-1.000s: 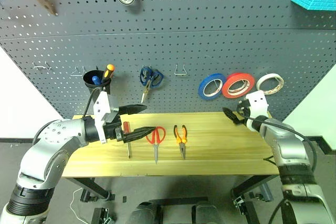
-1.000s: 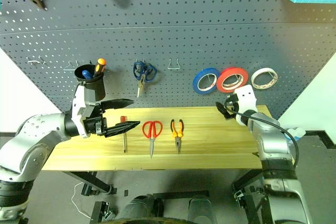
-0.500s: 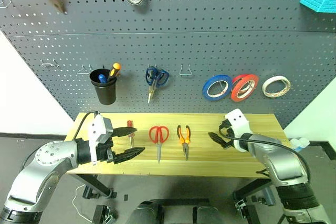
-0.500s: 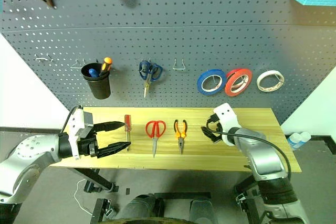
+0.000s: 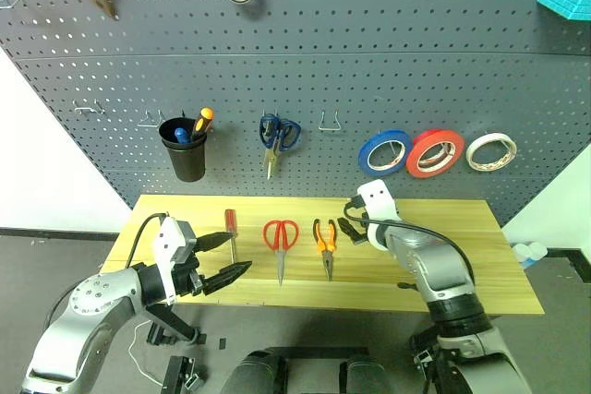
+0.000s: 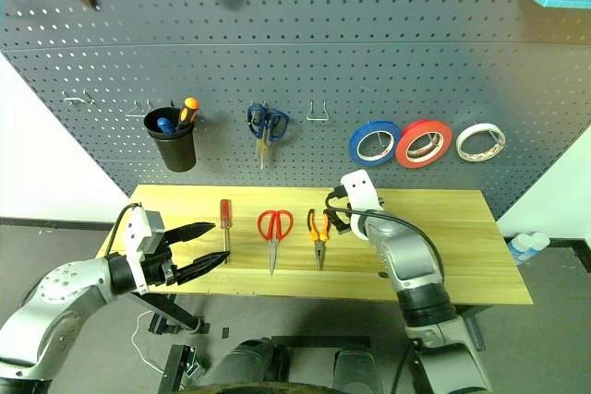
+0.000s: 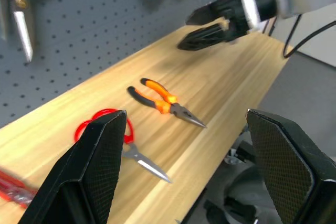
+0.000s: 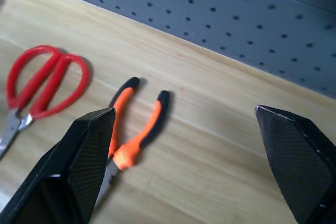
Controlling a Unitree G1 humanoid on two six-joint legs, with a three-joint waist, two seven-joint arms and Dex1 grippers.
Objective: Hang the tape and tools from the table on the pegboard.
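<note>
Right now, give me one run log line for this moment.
red tape: on pegboard | pliers, red scissors, screwdriver: on table | right gripper: open beside pliers | left gripper: open

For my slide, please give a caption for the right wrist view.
Open right tool above orange-and-black pliers beside red-handled scissors on the table.

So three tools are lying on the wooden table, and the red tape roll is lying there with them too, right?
Not quite. Three tools do lie on the light wood-grain table: the slim red-handled screwdriver, red-handled scissors and orange-and-black pliers. But the flat red tape roll already hangs on the dark grey pegboard, between a blue roll and a cream-white roll, as the left eye view shows.
</note>
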